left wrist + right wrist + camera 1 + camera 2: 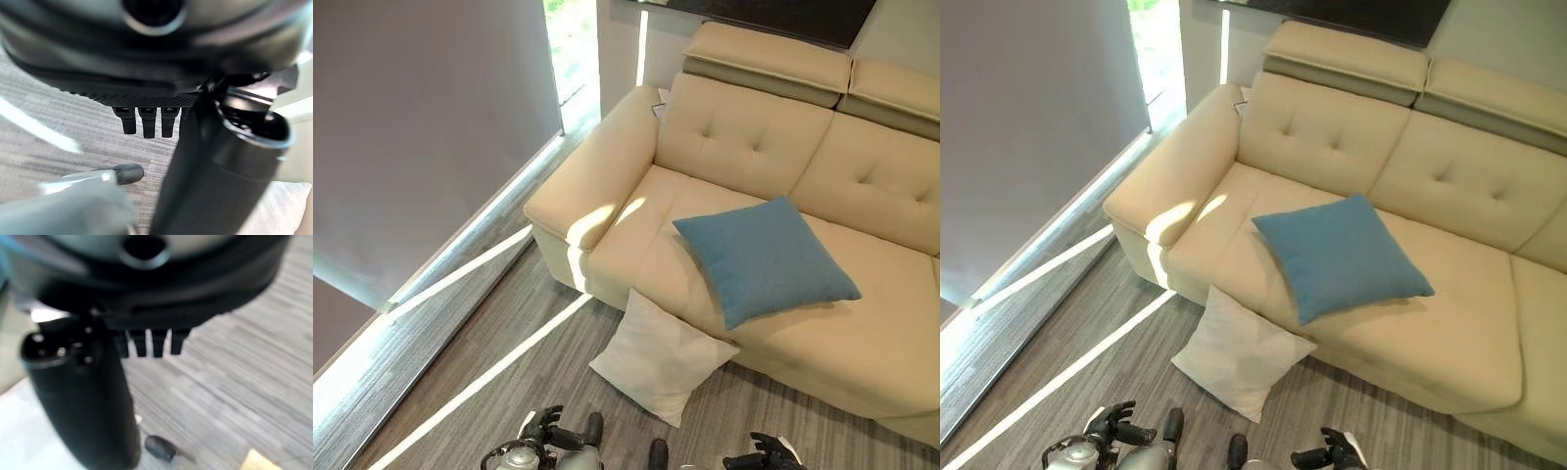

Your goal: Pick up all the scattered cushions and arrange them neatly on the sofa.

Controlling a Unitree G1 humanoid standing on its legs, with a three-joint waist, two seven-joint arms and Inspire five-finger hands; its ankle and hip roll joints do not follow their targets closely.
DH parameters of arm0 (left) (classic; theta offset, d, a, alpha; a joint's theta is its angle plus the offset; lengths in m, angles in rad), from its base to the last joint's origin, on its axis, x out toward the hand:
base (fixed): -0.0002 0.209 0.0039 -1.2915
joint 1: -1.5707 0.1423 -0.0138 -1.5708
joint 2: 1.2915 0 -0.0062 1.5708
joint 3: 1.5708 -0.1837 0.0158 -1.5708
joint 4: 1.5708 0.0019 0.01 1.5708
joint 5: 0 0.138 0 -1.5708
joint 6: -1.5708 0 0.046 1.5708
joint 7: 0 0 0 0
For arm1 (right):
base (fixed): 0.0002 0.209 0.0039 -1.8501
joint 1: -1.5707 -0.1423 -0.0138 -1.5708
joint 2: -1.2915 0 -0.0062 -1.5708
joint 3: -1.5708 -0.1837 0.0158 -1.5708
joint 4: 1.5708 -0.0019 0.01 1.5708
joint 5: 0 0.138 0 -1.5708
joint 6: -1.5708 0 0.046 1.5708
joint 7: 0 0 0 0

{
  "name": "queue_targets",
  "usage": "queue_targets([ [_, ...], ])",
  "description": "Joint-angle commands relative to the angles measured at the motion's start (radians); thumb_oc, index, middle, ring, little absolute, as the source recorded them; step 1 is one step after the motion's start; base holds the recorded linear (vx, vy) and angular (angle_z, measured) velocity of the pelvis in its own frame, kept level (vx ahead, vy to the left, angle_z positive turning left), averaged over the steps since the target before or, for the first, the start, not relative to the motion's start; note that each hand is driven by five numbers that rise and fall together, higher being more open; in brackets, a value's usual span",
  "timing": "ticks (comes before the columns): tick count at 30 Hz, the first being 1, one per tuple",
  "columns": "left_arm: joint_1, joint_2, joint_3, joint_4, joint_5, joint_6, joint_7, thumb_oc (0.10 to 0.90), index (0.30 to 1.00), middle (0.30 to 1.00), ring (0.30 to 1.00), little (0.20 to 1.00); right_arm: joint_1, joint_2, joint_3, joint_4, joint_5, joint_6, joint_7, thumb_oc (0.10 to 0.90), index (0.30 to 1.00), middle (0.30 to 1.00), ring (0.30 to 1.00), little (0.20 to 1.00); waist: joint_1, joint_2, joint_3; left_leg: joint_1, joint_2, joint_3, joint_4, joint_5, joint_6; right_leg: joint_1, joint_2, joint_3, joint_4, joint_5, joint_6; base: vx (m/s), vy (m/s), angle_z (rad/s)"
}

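The left hand [548,427] hung low over the grey floor [499,333], fingers relaxed and holding nothing. A white cushion [661,357] leaned against the sofa [744,137] front; a blue cushion [764,257] lay on the seat. The right hand [766,452] was likewise loose and empty.

The sofa [773,137] looks like smooth cream leather with a soft sheen, buttoned on the back rests and catching bright patches of sunlight on the left arm. The blue cushion [766,257] on the seat is matt woven cloth with a fine, slightly rough grain. The white cushion [661,357] against the sofa's near edge is plain matt cloth, creased. The floor [480,323] is grey wood-grain plank, streaked, with a low sheen.
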Motion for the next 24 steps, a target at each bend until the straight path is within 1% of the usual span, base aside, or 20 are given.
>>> queue_targets([
  [1,0.008,0.020,-0.023,-0.016,0.000,-0.015,0.012,0.800,0.900,0.900,0.900,0.900,-0.018,-0.011,0.016,-0.030,-0.001,-0.016,-0.005,0.800,0.900,0.900,0.900,0.900,0.035,-0.011,-0.012,-0.040,-0.011,0.032,0.091,-0.147,-0.001,-0.053,-0.031,0.040,0.099,-0.071,0.089,0.05,0.169,-0.57],
  [2,0.006,0.025,-0.022,-0.022,0.000,-0.015,0.012,0.800,0.900,0.900,0.900,0.900,-0.021,-0.009,0.019,-0.032,-0.004,-0.012,-0.004,0.800,0.900,0.900,0.900,0.900,0.036,-0.011,-0.009,-0.039,-0.012,0.046,0.087,-0.151,0.006,-0.069,-0.037,0.046,0.111,-0.065,0.097,0.03,0.118,-0.48],
  [3,0.006,0.025,-0.022,-0.022,0.000,-0.015,0.012,0.800,0.900,0.900,0.900,0.900,-0.021,-0.009,0.018,-0.033,-0.004,-0.012,-0.004,0.800,0.900,0.900,0.900,0.900,0.038,-0.012,-0.009,-0.040,-0.012,0.048,0.087,-0.151,0.006,-0.070,-0.037,0.048,0.112,-0.065,0.097,-0.01,0.145,-0.25],
  [5,0.007,0.040,-0.015,-0.031,-0.004,-0.015,0.017,0.800,0.900,0.900,0.900,0.900,-0.039,-0.004,0.032,-0.046,-0.013,-0.006,-0.005,0.800,0.900,0.900,0.900,0.900,0.043,-0.014,0.013,-0.042,-0.005,0.089,0.079,-0.158,0.022,-0.137,-0.046,0.047,0.162,-0.042,0.120,-0.05,0.144,-0.50],
  [6,0.006,0.045,-0.010,-0.031,-0.005,-0.014,0.021,0.800,0.900,0.900,0.900,0.900,-0.045,-0.004,0.037,-0.050,-0.016,-0.006,-0.006,0.800,0.900,0.900,0.900,0.900,0.051,-0.014,0.018,-0.044,-0.001,0.101,0.080,-0.161,0.025,-0.153,-0.053,0.031,0.175,-0.037,0.126,-0.06,0.088,-0.94],
  [7,0.006,0.051,-0.005,-0.032,-0.012,-0.016,0.024,0.800,0.900,0.900,0.900,0.900,-0.051,-0.005,0.042,-0.055,-0.018,-0.007,-0.008,0.800,0.900,0.900,0.900,0.900,0.063,-0.012,0.023,-0.049,0.005,0.117,0.083,-0.162,0.028,-0.166,-0.063,-0.008,0.192,-0.034,0.130,-0.03,0.048,-0.92],
  [8,0.006,0.052,-0.005,-0.032,-0.012,-0.016,0.024,0.800,0.900,0.900,0.900,0.900,-0.051,-0.005,0.042,-0.055,-0.018,-0.007,-0.008,0.800,0.900,0.900,0.900,0.900,0.064,-0.012,0.022,-0.050,0.004,0.118,0.084,-0.163,0.028,-0.167,-0.063,-0.007,0.193,-0.035,0.131,0.00,0.058,-0.88],
  [9,0.008,0.054,-0.002,-0.030,-0.013,-0.014,0.023,0.800,0.900,0.900,0.900,0.900,-0.055,-0.005,0.045,-0.057,-0.021,-0.007,-0.008,0.800,0.900,0.900,0.900,0.900,0.069,-0.014,0.024,-0.047,0.006,0.127,0.079,-0.165,0.030,-0.174,-0.066,-0.040,0.207,-0.034,0.126,0.02,0.059,-0.68],
  [11,0.012,0.060,-0.002,-0.035,-0.015,-0.015,0.021,0.800,0.900,0.900,0.900,0.900,-0.057,-0.005,0.052,-0.063,-0.022,-0.011,-0.007,0.800,0.900,0.900,0.900,0.900,0.068,-0.014,0.030,-0.041,0.002,0.134,0.078,-0.165,0.035,-0.195,-0.044,-0.074,0.232,-0.039,0.120,0.01,0.064,-0.30],
  [12,0.017,0.063,0.000,-0.035,-0.013,-0.016,0.020,0.800,0.900,0.900,0.900,0.900,-0.055,-0.007,0.056,-0.069,-0.023,-0.015,-0.007,0.800,0.900,0.900,0.900,0.900,0.072,-0.019,0.032,-0.034,-0.004,0.149,0.077,-0.170,0.035,-0.190,-0.028,-0.118,0.209,-0.051,0.104,-0.01,0.015,-0.30],
  [13,0.019,0.063,0.001,-0.035,-0.014,-0.016,0.020,0.800,0.900,0.900,0.900,0.900,-0.056,-0.008,0.056,-0.071,-0.025,-0.014,-0.008,0.800,0.900,0.900,0.900,0.900,0.078,-0.018,0.031,-0.032,-0.002,0.162,0.079,-0.172,0.033,-0.188,-0.036,-0.167,0.200,-0.056,0.092,0.01,-0.034,-0.63],
  [14,0.020,0.061,0.001,-0.035,-0.011,-0.016,0.018,0.800,0.900,0.900,0.900,0.900,-0.054,-0.010,0.054,-0.069,-0.025,-0.015,-0.010,0.800,0.900,0.900,0.900,0.900,0.076,-0.019,0.028,-0.033,-0.003,0.165,0.085,-0.174,0.031,-0.178,-0.034,-0.178,0.179,-0.062,0.087,0.02,-0.052,-0.64],
  [15,0.020,0.061,0.001,-0.035,-0.011,-0.016,0.018,0.800,0.900,0.900,0.900,0.900,-0.054,-0.010,0.054,-0.069,-0.025,-0.015,-0.010,0.800,0.900,0.900,0.900,0.900,0.075,-0.019,0.028,-0.033,-0.003,0.164,0.086,-0.175,0.031,-0.176,-0.033,-0.179,0.178,-0.062,0.087,0.07,-0.075,-0.42],
  [16,0.022,0.053,-0.007,-0.038,0.005,-0.018,0.016,0.800,0.900,0.900,0.900,0.900,-0.036,-0.012,0.045,-0.064,-0.015,-0.024,-0.011,0.800,0.900,0.900,0.900,0.900,0.062,-0.026,0.025,-0.037,-0.014,0.168,0.119,-0.183,0.024,-0.154,-0.009,-0.125,0.145,-0.068,0.072,0.05,-0.060,0.16],
  [19,0.008,0.040,-0.024,-0.046,0.002,-0.021,0.013,0.800,0.900,0.900,0.900,0.900,-0.034,-0.028,0.028,-0.061,0.006,-0.031,-0.022,0.800,0.900,0.900,0.900,0.900,0.052,-0.025,0.044,-0.075,-0.017,0.185,0.222,-0.201,-0.010,-0.126,-0.018,-0.139,0.118,-0.068,0.052,-0.02,-0.053,0.34],
  [20,0.007,0.040,-0.024,-0.046,0.002,-0.021,0.013,0.800,0.900,0.900,0.900,0.900,-0.035,-0.028,0.028,-0.061,0.006,-0.031,-0.022,0.800,0.900,0.900,0.900,0.900,0.051,-0.024,0.044,-0.079,-0.016,0.184,0.228,-0.204,-0.010,-0.127,-0.017,-0.140,0.119,-0.068,0.052,-0.05,-0.019,0.21],
  [21,-0.001,0.034,-0.029,-0.049,-0.004,-0.022,0.013,0.800,0.900,0.900,0.900,0.900,-0.041,-0.036,0.022,-0.057,0.019,-0.031,-0.025,0.800,0.900,0.900,0.900,0.900,0.048,-0.022,0.053,-0.096,-0.013,0.172,0.284,-0.215,-0.021,-0.123,-0.021,-0.139,0.117,-0.071,0.041,-0.03,-0.003,0.27],
  [22,-0.002,0.034,-0.029,-0.049,-0.004,-0.022,0.013,0.800,0.900,0.900,0.900,0.900,-0.041,-0.036,0.022,-0.057,0.019,-0.032,-0.025,0.800,0.900,0.900,0.900,0.900,0.047,-0.021,0.054,-0.097,-0.012,0.171,0.287,-0.216,-0.022,-0.123,-0.021,-0.140,0.118,-0.071,0.041,-0.02,0.024,0.23],
  [23,-0.003,0.029,-0.035,-0.050,-0.016,-0.023,0.015,0.800,0.900,0.900,0.900,0.900,-0.043,-0.041,0.017,-0.054,0.024,-0.031,-0.025,0.800,0.900,0.900,0.900,0.900,0.043,-0.017,0.053,-0.105,-0.005,0.148,0.291,-0.224,-0.023,-0.121,-0.023,-0.138,0.119,-0.079,0.039,0.01,0.027,0.05],
  [24,-0.003,0.029,-0.035,-0.050,-0.016,-0.023,0.015,0.800,0.900,0.900,0.900,0.900,-0.043,-0.041,0.017,-0.054,0.024,-0.031,-0.025,0.800,0.900,0.900,0.900,0.900,0.043,-0.017,0.052,-0.105,-0.005,0.147,0.291,-0.224,-0.023,-0.121,-0.023,-0.139,0.119,-0.079,0.039,0.04,0.061,-0.02],
])
